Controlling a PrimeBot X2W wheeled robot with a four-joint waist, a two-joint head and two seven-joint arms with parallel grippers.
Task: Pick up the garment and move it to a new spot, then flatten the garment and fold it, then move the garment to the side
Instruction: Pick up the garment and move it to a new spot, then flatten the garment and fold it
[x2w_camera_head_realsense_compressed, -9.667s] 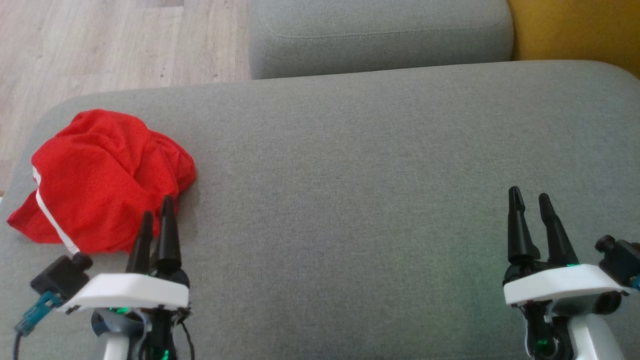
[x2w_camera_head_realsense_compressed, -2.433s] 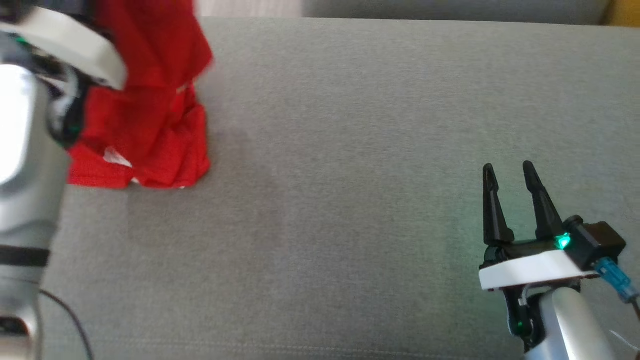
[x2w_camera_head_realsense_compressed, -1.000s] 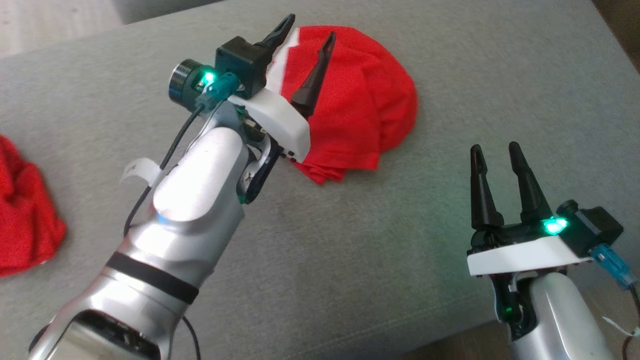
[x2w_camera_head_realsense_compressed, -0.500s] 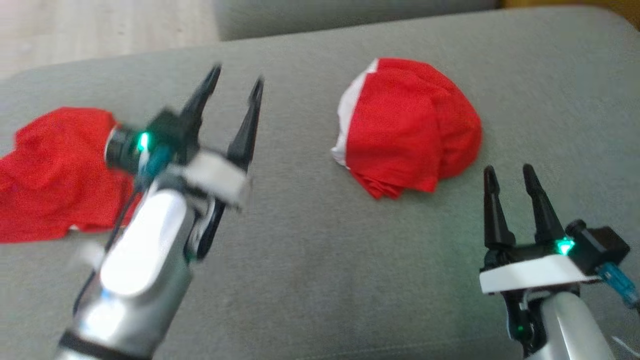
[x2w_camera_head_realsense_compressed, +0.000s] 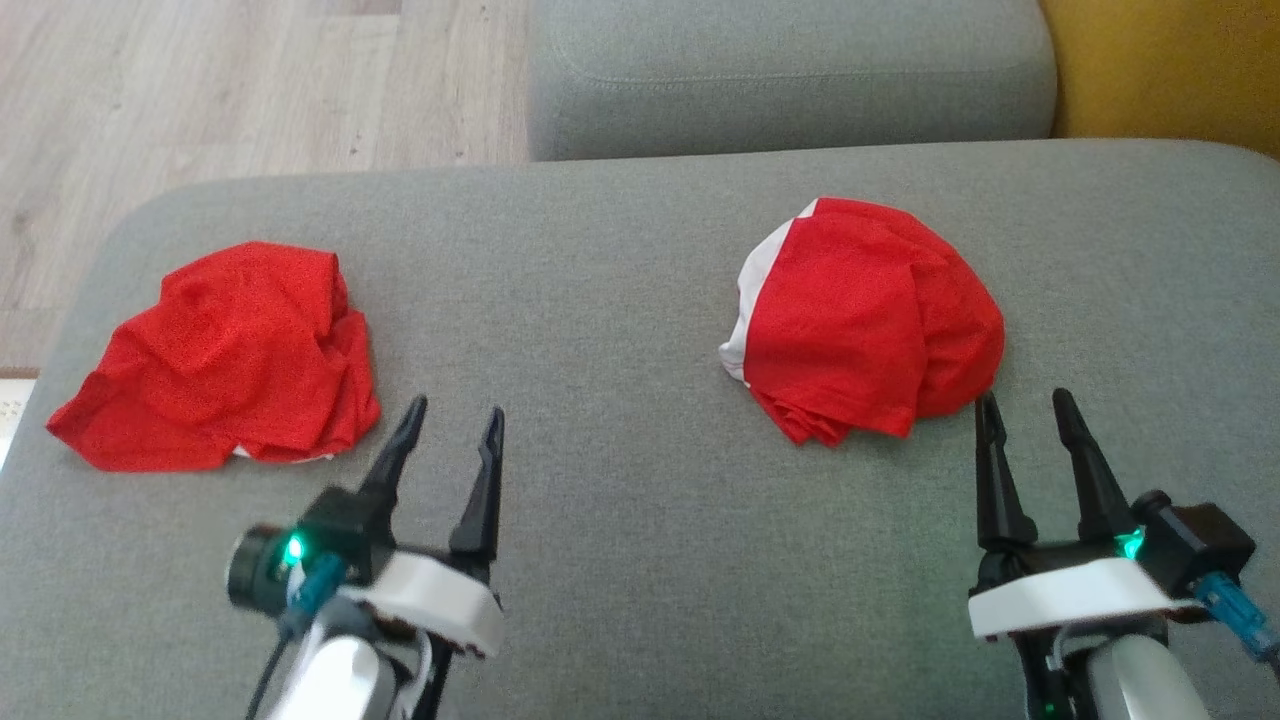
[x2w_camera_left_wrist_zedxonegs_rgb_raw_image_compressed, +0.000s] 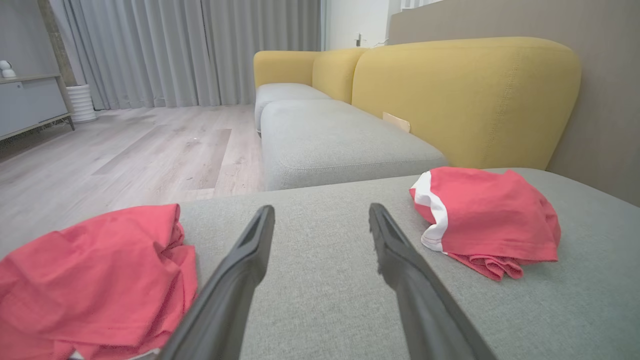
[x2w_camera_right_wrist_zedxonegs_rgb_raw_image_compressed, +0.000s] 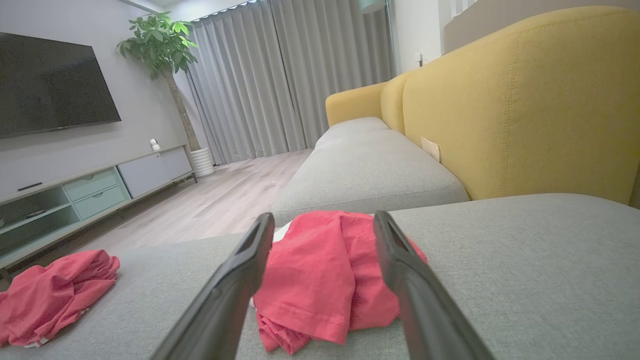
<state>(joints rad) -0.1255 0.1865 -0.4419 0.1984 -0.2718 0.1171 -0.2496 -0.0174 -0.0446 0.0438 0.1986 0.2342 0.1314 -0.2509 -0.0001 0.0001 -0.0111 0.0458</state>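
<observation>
Red garment is lying bunched on the sofa, just beyond the right hand; that and the left hand are hovering spread and empty. Layers are overlapping, so a pinch risks catching several, and a second red heap nearby is inviting a mix-up.

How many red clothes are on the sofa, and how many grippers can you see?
Red garments: 2 (plain red garment, white-trimmed garment)
Grippers: 2 (left gripper, right gripper)
Total: 4
</observation>
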